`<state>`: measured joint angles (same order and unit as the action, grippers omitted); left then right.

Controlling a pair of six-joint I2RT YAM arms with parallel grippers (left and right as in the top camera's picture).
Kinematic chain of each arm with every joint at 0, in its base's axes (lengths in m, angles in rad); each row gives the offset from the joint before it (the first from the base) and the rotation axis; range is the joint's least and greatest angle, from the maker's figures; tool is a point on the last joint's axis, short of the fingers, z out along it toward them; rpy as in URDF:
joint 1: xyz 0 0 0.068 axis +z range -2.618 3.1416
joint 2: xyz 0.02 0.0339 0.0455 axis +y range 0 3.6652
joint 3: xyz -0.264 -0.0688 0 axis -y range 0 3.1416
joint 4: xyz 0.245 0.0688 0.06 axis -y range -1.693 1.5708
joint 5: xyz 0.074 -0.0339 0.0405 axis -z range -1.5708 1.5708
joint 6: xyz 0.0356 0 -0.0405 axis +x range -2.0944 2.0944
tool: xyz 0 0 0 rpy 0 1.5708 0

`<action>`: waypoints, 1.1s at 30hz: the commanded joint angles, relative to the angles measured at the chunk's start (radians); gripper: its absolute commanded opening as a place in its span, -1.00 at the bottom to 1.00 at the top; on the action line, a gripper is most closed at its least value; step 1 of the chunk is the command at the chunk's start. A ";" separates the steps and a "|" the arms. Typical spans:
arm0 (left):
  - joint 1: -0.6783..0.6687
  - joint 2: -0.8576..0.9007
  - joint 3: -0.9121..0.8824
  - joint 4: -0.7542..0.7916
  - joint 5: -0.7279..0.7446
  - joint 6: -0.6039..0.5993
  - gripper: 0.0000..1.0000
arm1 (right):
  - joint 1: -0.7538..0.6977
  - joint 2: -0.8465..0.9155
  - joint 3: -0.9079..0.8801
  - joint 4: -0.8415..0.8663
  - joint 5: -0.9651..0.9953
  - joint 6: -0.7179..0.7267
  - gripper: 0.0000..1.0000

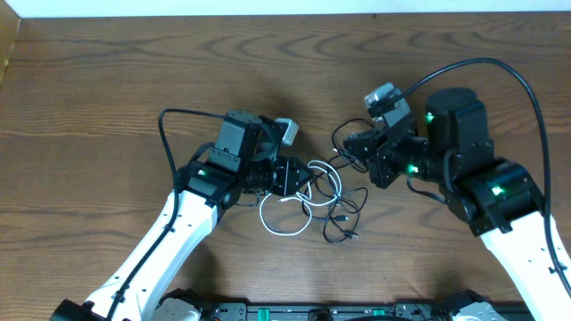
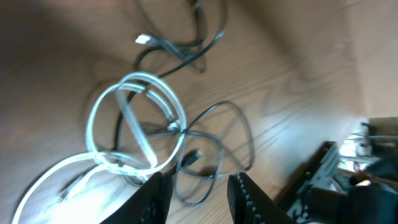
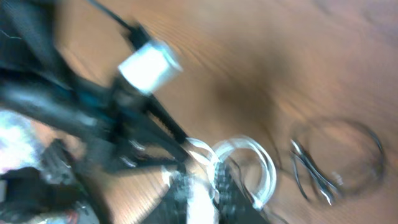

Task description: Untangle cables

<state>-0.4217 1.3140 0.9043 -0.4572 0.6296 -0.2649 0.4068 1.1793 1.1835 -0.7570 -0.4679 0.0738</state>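
The cables (image 1: pixel 314 203) lie in a loose tangle at the middle of the wooden table (image 1: pixel 107 80), between the two arms, with the white cable (image 2: pixel 134 124) coiled on the left of the heap and the black cords (image 2: pixel 217 143) looping to its right and far side. The left gripper (image 2: pixel 199 196) hangs well above the left edge of the tangle with its fingers spread apart, a thin black loop lying on the table far below the gap. The right gripper (image 3: pixel 202 193) is beside the white coils, but the right wrist view is too blurred to tell whether it is clamped or parted.
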 commanded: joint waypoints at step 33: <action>0.000 0.005 0.016 -0.179 -0.395 -0.093 -0.28 | 0.127 0.456 0.136 -0.138 0.222 -0.040 -0.98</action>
<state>-0.4217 1.3144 0.9043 -0.6304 0.2546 -0.3447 0.5625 1.7710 1.2076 -0.8780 -0.2405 -0.0013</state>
